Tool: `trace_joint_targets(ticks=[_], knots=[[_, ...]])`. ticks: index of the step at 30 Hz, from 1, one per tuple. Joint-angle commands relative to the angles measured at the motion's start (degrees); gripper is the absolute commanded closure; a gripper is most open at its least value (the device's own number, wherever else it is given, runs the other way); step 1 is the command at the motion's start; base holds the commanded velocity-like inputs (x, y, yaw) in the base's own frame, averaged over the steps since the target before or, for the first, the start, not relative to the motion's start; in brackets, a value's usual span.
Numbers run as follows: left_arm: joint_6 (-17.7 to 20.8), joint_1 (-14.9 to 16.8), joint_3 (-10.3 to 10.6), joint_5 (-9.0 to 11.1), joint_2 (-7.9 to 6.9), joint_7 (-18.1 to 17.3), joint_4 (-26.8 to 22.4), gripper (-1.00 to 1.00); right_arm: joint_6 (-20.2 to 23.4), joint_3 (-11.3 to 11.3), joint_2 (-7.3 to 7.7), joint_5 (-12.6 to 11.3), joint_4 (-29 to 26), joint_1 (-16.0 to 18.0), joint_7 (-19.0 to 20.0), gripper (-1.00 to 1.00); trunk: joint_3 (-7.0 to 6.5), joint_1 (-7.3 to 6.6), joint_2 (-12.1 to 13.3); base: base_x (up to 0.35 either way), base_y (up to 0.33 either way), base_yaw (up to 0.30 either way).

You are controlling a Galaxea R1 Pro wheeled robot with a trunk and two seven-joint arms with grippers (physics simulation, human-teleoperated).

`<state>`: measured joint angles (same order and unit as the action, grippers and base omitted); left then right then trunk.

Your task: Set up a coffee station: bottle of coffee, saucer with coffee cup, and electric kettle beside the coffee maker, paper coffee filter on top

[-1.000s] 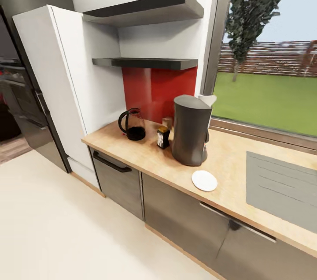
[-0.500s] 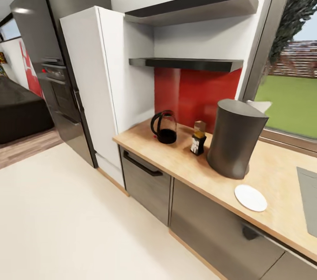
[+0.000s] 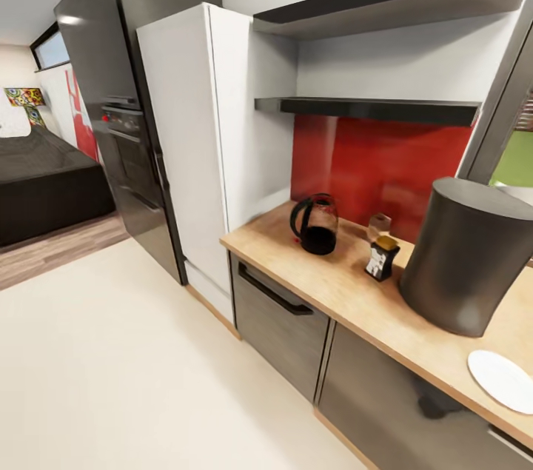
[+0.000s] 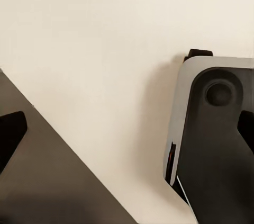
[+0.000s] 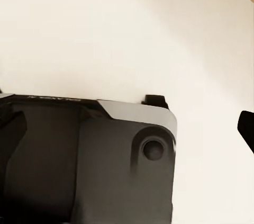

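Looking ahead, I am seeing the countertop (image 3: 348,296) carrying the electric kettle (image 3: 316,224), coffee bottle (image 3: 382,259), coffee maker (image 3: 470,255) and saucer (image 3: 505,380); my wrist cameras are showing pale floor (image 4: 95,49), and I cannot tell either gripper's state.

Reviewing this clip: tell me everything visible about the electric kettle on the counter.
The electric kettle stands upright on the wooden countertop, near its left end in the head view, in front of the red backsplash. Its body looks like clear glass, darker toward the bottom, with a black lid rim and a black looped handle on the side facing the white cabinet. It stands apart from the small coffee bottle and the large grey coffee maker. Nothing but the counter touches it.
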<state>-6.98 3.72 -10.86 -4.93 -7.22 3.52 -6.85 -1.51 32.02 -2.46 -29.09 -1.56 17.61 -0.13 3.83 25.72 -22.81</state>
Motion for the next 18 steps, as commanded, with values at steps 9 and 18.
trace_joint_targets(ticks=[9, 18], knots=[[-0.23, 0.06, -0.3, -0.59, 0.06, 0.08, 0.08, -1.0, -0.25, 0.5, 0.08, -0.45, 0.07, -0.02, -0.04, -1.0, 0.12, 0.06, -0.11, 0.284, 0.225, 0.001], [-0.23, 0.06, -0.3, -0.61, 0.1, 0.08, 0.16, -1.0, -0.21, 0.46, 0.04, -0.57, 0.01, -0.11, 0.04, -1.0, 0.12, 0.06, -0.11, 0.283, 0.234, 0.0]])
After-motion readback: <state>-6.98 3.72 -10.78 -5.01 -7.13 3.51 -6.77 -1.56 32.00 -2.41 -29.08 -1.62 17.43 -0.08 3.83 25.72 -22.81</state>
